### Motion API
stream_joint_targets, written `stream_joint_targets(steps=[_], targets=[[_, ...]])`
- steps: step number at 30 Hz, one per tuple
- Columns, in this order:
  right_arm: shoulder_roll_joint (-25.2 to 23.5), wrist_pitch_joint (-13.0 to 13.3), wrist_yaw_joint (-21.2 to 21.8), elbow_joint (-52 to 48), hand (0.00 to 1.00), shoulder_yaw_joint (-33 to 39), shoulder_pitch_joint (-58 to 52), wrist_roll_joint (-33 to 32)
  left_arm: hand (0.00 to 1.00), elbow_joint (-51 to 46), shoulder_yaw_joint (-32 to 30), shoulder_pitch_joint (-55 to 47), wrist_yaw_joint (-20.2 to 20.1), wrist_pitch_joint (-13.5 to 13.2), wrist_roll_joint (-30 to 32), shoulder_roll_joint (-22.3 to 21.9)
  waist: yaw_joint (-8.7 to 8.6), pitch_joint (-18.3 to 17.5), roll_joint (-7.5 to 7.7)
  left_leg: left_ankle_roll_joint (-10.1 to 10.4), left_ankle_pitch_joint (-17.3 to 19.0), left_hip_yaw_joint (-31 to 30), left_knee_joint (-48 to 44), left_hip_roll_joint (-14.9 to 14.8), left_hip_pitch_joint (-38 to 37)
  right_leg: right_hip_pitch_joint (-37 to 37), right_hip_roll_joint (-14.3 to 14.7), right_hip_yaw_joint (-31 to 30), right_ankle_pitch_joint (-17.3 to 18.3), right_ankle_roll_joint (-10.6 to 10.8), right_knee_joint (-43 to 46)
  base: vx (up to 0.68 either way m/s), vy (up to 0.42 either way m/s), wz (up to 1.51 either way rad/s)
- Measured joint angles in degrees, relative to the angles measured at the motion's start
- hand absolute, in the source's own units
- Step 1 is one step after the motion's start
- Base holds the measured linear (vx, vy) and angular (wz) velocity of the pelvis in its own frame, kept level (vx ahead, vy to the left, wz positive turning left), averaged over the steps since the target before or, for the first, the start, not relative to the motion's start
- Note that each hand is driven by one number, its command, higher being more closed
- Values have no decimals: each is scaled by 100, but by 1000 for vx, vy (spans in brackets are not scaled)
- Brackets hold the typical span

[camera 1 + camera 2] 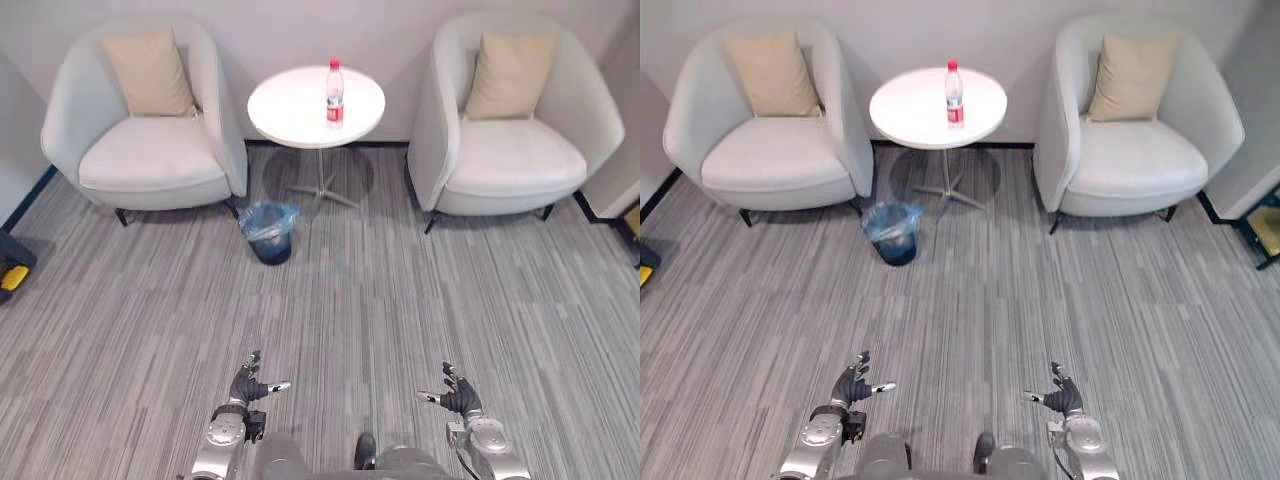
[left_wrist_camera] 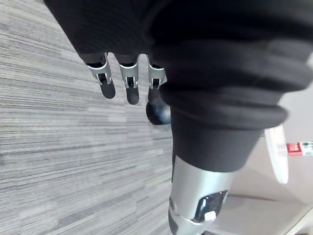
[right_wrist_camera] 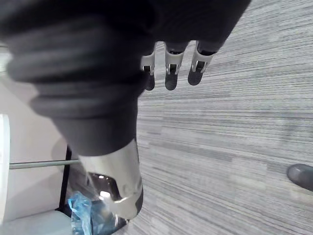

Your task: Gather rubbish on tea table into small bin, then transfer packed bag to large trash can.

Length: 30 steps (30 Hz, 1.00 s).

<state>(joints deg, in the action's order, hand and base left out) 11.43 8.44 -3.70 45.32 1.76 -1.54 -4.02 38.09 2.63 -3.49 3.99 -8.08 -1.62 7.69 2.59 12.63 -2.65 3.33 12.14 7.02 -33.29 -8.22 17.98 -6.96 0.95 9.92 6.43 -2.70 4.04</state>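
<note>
Left hand, right hand empty; one bottle, one bin.

Office lounge: two armchairs flank a round tea table on carpet.

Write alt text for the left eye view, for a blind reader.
A plastic bottle stands on a round white table between two pale armchairs, with a small blue-bagged bin on the carpet in front. The left hand and right hand hang open, far from the table.
</note>
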Motion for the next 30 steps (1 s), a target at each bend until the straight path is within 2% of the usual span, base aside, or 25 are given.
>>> stream_joint_targets(steps=[1,2,3,4,6,7,8,9,10,11,13,14,15,17,18,19,20,21,22,23,25,26,27,28,30], targets=[[14,0,-4,-5,0,42,-13,0,0,-25,0,-6,3,0,0,-27,3,19,26,91,-102,2,515,107,2,-71,-40,-18,41,58,-46,331,185,-20],[68,-3,-13,-7,0,67,-16,3,0,-64,1,-39,4,-4,-1,-82,16,-32,-106,181,-441,-47,1467,214,-84,-150,-49,-81,185,213,-45,287,177,-15],[106,-3,-17,-16,0,59,-21,3,0,-66,2,-69,4,-4,-1,-110,14,-44,-195,140,-611,-112,1801,211,-109,-186,0,-134,281,288,-20,363,261,-38],[108,-20,-16,-12,0,23,-14,9,0,-61,-31,-144,17,-2,-1,-125,66,-91,-300,-264,-1200,-157,1746,264,-193,-244,-34,-318,535,411,118,381,268,-42],[8,-22,9,-35,0,-11,-68,75,0,-57,-78,-214,12,1,0,-117,174,-167,75,-480,-668,129,1438,631,-231,-32,-509,-598,1022,725,913,485,258,-36],[7,-22,13,-34,0,-11,-57,124,0,-50,-73,-213,10,5,0,-121,167,-158,122,-517,-580,179,1438,705,-286,154,-603,-703,1109,809,1351,494,222,-12],[5,-22,19,-31,0,-14,-54,203,0,-42,-45,-242,3,18,1,-112,123,-159,173,-589,-449,212,1496,849,-448,539,-745,-914,1129,1082,2335,326,155,-5],[2,-23,23,-27,0,-45,-47,247,0,-40,-30,-261,-2,26,2,-86,134,-153,225,-594,-355,268,1582,938,-666,841,-836,-1062,1019,1494,3151,415,182,-2],[-4,-26,34,-16,0,-75,-61,265,0,-39,-16,-280,-1,32,2,-56,130,-151,239,-611,-299,274,1613,975,-815,974,-862,-1136,925,1721,3632,366,100,-2],[-14,-28,50,-8,0,-169,-107,285,0,-37,76,-305,2,41,2,19,115,-149,255,-654,-139,260,1652,1018,-1149,1239,-912,-1152,875,1800,4525,457,89,1],[-37,-27,112,-6,0,-259,-158,371,0,-39,181,-303,10,40,2,154,61,-156,258,-758,7,204,1778,1021,-1642,1666,-989,-768,1013,1433,5295,546,44,16],[-37,-27,122,-6,0,-267,-153,400,0,-38,189,-272,11,39,2,188,-15,-157,261,-775,22,118,1865,1021,-1812,1834,-1011,-588,1094,1235,5286,457,-20,44],[-21,-26,122,-2,0,-266,-127,409,0,-39,193,-258,12,37,0,203,-101,-153,255,-773,20,20,2037,997,-2006,2092,-982,-438,1171,981,5007,453,-70,48],[16,-25,122,11,0,-266,-67,407,0,-32,176,-175,16,38,0,197,-206,-109,180,-769,22,-115,2150,848,-2237,2369,-823,-351,1191,850,4067,445,-135,43],[37,-26,122,16,0,-265,-77,405,0,-28,184,-121,10,31,0,187,-208,-80,122,-709,51,-234,2142,679,-2383,2451,-636,-428,936,701,2834,350,-142,33],[35,-26,122,15,0,-265,-84,405,0,-28,184,-116,10,30,1,191,-208,-80,123,-696,59,-244,2143,646,-2418,2457,-605,-451,853,689,2615,535,-254,39],[28,-25,122,14,0,-266,-121,404,0,-26,178,-114,13,15,0,214,-201,-110,194,-477,169,-312,2127,605,-2550,2422,-529,-590,230,633,1687,485,-276,43],[77,-24,119,38,0,-254,-179,403,0,70,164,-110,24,6,-3,177,-226,-110,208,-129,399,-512,2103,560,-2699,2398,-520,-641,-496,551,1580,571,-320,34],[129,-40,116,77,0,-239,-115,401,0,121,170,-67,38,19,-4,116,-196,-128,85,-97,425,-592,2097,426,-2708,2440,-405,-575,-454,506,1696,467,-298,25],[140,-45,115,17,0,-213,-48,399,0,139,172,-73,30,11,0,101,-202,-136,62,-4,367,-698,1974,305,-2667,2454,-350,-500,-195,423,1808,399,-272,14],[131,-42,116,16,0,-203,0,391,0,239,170,9,28,10,4,63,-257,-153,-12,61,328,-906,1363,169,-2399,2304,-208,-318,-3,279,1766,368,-283,32],[108,-45,117,27,0,-229,-15,387,0,244,156,20,28,10,2,23,-269,-136,-37,246,210,-1023,414,59,-2027,2037,-127,-199,91,209,1605,332,-262,42],[83,-43,103,21,0,-235,-43,330,0,244,151,1,21,13,1,-39,-286,-67,-69,334,-156,-1068,-787,-86,-1577,1596,-21,-115,153,134,1337,377,-261,36],[63,-41,75,21,0,-259,-81,264,0,237,153,-21,11,11,1,-75,-248,-47,-78,329,-114,-998,-1536,-207,-1302,1266,48,-70,204,58,1158,288,-174,20],[4,-34,19,18,0,-265,-114,178,0,235,160,-81,-1,15,-2,-77,-163,-24,-48,208,-35,-771,-2248,-312,-901,807,110,-65,267,-40,868,254,-101,4]])
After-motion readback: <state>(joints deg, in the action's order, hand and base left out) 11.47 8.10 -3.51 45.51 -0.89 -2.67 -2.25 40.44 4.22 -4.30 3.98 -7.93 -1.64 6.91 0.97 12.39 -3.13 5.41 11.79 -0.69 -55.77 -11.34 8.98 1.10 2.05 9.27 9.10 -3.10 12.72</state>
